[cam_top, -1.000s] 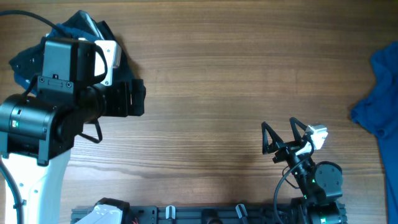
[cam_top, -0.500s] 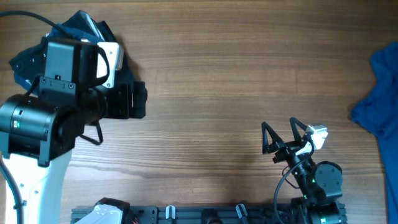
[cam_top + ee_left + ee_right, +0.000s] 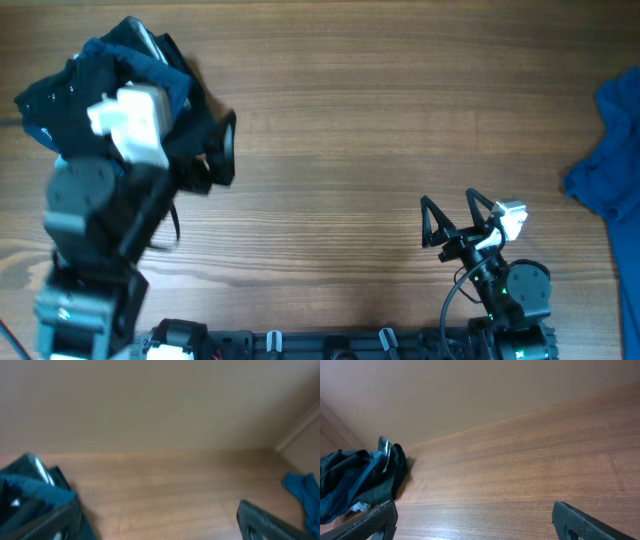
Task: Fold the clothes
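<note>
Heaped at the far left corner of the table [image 3: 330, 120], a dark pile [image 3: 150, 62] of black and navy cloth is seen from overhead. It is partly covered by the left arm [image 3: 100, 200], which is rendered blurred. The left gripper [image 3: 222, 150] is pointed toward the far edge of the table, just beside the pile's right edge.

In the left wrist view the left gripper [image 3: 157, 510] is shown with its two fingers [image 3: 55, 520] spread wide, and only bare wood is seen between them. The dark pile [image 3: 30, 485] is seen close by the left finger, though whether cloth and finger touch cannot be told. A plain wall [image 3: 160, 405] is seen behind the table.

A blue garment [image 3: 612, 150] is bunched at the right edge of the table, well apart from both grippers and from the dark pile. It is also caught at the far right of the left wrist view [image 3: 302, 491].

The right gripper [image 3: 448, 205] is held near the front edge, close to its base. Its fingers [image 3: 580, 520] are likewise parted in the right wrist view [image 3: 474, 510], and nothing is held. The dark pile [image 3: 360, 480] is seen there at the far left, crumpled and unfolded, against the wall.
</note>
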{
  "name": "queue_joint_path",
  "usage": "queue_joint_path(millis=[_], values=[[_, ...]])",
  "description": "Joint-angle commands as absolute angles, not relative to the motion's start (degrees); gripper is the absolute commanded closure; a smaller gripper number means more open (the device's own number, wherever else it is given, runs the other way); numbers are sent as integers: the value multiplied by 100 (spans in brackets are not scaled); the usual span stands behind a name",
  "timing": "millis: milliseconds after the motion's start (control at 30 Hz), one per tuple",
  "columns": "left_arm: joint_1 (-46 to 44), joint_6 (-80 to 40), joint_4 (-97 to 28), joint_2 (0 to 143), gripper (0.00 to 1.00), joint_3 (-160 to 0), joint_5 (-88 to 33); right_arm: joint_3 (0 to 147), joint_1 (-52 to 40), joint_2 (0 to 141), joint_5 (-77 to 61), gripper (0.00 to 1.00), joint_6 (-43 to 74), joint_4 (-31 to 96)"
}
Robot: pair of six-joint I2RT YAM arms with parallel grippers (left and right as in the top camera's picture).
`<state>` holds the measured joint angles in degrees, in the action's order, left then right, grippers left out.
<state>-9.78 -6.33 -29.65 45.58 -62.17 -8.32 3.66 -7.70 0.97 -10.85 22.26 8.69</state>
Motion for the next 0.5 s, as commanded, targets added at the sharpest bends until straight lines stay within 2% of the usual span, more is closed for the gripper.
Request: queue_joint_path(millis=[0,300,467], values=[[-906,-648,-2093,3481,0,-4799,-961,399,-779,27,-1009,0,2265,838],[-429,-646,-2290,871,0,-3129,-939,399,-779,27,-1009,0,2268,840],[-395,-648,-1931,60,0,-2193,-941,399,-779,27,-1009,0,2265,838]])
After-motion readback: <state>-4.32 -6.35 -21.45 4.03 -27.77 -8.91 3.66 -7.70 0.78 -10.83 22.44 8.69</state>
